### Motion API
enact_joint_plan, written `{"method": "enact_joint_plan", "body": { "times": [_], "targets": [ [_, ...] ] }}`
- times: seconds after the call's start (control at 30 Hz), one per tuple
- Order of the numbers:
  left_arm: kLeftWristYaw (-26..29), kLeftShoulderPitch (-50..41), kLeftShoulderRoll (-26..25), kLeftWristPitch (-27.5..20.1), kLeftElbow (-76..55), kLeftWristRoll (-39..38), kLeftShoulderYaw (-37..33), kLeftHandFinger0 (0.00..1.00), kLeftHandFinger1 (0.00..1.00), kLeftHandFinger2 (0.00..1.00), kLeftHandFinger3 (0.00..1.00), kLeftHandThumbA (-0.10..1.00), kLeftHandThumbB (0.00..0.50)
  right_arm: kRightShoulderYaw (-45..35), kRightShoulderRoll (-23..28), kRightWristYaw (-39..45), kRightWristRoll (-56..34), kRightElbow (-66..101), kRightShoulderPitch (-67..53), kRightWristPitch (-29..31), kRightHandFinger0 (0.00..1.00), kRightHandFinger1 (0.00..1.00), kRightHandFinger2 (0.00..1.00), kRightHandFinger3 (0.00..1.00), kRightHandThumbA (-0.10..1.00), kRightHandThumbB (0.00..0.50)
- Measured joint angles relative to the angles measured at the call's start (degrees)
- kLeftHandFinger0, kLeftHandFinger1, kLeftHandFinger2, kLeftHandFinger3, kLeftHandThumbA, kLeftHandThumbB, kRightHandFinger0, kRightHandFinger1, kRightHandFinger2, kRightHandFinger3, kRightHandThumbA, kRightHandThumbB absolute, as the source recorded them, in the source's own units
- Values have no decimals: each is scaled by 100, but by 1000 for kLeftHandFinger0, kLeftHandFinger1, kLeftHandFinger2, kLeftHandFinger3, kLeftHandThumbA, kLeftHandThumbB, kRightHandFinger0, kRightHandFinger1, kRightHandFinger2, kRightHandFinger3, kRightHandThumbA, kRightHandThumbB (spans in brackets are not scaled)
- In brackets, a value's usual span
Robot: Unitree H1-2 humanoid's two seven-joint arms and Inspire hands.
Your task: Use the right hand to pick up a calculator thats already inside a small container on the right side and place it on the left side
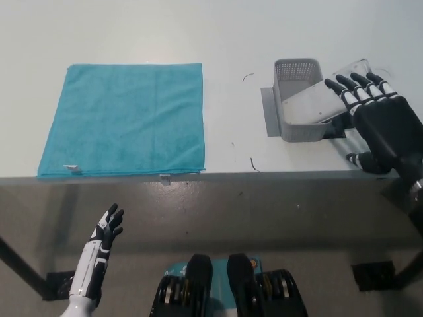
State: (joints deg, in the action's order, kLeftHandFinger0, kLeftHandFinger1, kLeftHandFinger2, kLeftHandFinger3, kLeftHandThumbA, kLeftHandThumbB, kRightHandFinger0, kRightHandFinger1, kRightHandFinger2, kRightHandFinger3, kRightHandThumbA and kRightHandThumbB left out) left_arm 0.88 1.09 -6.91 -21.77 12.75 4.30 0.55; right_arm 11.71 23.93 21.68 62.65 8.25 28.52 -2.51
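Step in hand: reach for grasp. My right robot hand hovers over the upper end of the calculator, fingers spread, holding nothing. The calculator leans tilted in the grey basket on the worktop, right side, its upper end jutting over the rim. My left robot hand rests low at left, fingers apart. Next, in my judgement: close around the jutting end, lift clear, carry left toward the teal cloth.
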Motion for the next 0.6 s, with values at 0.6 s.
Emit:
{"method": "enact_joint_plan", "body": {
  "times": [0.6],
  "targets": [
    [-1,-18,-15,-198,0,3,1,1000,1000,1000,1000,1000,0,563,180,327,816,-1073,779,-275,1000,1000,1000,1000,1000,393]
  ]
}}
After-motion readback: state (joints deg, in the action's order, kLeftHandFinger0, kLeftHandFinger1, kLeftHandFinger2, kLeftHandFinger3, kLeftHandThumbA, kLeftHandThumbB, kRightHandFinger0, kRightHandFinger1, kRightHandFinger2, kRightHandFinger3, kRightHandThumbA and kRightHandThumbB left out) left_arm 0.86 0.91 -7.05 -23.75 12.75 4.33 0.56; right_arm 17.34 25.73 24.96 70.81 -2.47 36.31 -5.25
